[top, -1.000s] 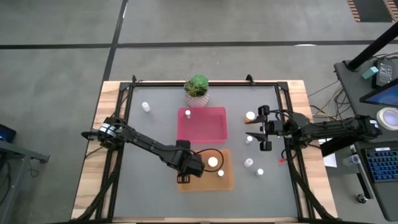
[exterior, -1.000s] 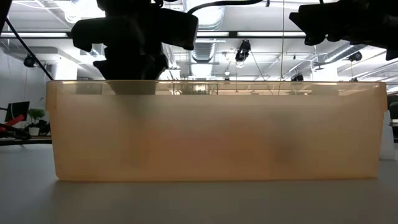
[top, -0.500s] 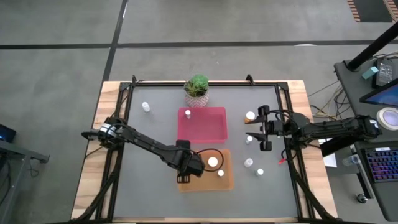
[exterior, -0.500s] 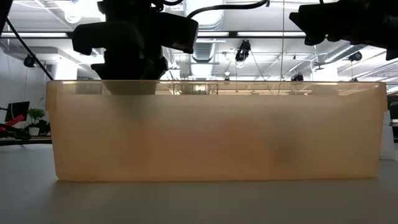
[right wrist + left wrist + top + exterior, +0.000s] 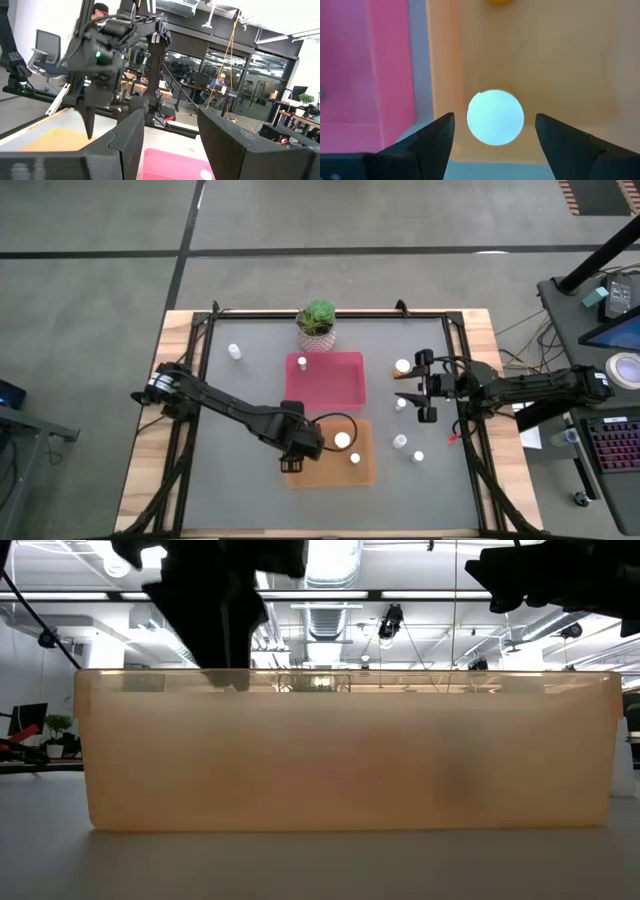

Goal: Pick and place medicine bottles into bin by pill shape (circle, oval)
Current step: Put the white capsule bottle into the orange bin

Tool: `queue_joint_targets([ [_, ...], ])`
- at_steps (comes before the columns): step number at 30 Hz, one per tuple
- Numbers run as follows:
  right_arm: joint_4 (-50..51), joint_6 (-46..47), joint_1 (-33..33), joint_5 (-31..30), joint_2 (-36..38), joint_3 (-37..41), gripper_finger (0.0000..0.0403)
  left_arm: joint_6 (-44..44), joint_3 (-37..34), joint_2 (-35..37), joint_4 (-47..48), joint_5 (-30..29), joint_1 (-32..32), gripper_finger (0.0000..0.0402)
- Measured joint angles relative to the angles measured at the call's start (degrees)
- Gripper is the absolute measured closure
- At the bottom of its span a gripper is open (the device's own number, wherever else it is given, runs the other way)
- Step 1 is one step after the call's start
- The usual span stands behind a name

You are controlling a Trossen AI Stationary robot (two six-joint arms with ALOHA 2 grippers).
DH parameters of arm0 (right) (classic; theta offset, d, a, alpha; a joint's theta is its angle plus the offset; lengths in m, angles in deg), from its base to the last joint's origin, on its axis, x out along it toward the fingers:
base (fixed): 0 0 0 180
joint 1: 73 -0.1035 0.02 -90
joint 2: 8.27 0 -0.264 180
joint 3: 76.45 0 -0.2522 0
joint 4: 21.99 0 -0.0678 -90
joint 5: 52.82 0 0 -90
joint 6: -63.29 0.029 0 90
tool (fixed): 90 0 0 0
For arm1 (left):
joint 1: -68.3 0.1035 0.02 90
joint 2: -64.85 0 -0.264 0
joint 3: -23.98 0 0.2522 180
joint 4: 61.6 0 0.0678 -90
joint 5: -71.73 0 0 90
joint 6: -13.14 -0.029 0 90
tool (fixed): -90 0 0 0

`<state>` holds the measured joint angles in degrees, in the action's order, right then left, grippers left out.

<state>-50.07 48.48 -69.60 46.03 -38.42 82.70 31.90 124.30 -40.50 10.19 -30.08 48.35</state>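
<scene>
An orange bin (image 5: 362, 470) near the table's middle holds two white-capped bottles (image 5: 342, 440) (image 5: 354, 458). My left gripper (image 5: 318, 443) is open above this bin. In the left wrist view its fingers stand on either side of one bottle's white cap (image 5: 495, 117), apart from it, and the bottle stands upright on the bin floor. In the low view the gripper (image 5: 225, 630) reaches down to the bin's rim (image 5: 350, 675). My right gripper (image 5: 410, 387) waits open at the right, next to a loose bottle (image 5: 400, 403). A pink bin (image 5: 340, 385) holds one bottle (image 5: 302, 362).
A potted plant (image 5: 317, 320) stands at the far edge behind the pink bin. Loose bottles stand on the grey table at the far left (image 5: 235, 352) and at the right (image 5: 402, 366), (image 5: 399, 442), (image 5: 418, 456). People show in the room beyond the table.
My left gripper has gone up out of the orange bin, so its body now stands higher above the rim. The bottles in the bin have stayed in place.
</scene>
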Motion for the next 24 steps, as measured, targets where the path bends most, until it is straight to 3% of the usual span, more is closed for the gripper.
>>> queue_joint_targets([
  [8,-0.02,0.17,0.01,-0.01,0.00,0.01,0.0225,-1.77,0.07,6.10,-0.58,-0.78,0.38,0.0139],
  [14,-0.01,0.20,0.02,-1.04,0.00,0.02,0.0225,-4.96,0.05,10.34,-1.27,-5.38,1.47,0.0139],
  [19,0.90,0.22,0.02,-2.91,0.02,0.02,0.0225,-11.08,0.02,13.29,-5.68,-11.15,2.60,0.0139],
  [24,1.65,0.18,0.02,-4.81,0.00,0.04,0.0225,-19.95,-1.01,15.86,-13.84,-13.37,3.43,0.0140],
])
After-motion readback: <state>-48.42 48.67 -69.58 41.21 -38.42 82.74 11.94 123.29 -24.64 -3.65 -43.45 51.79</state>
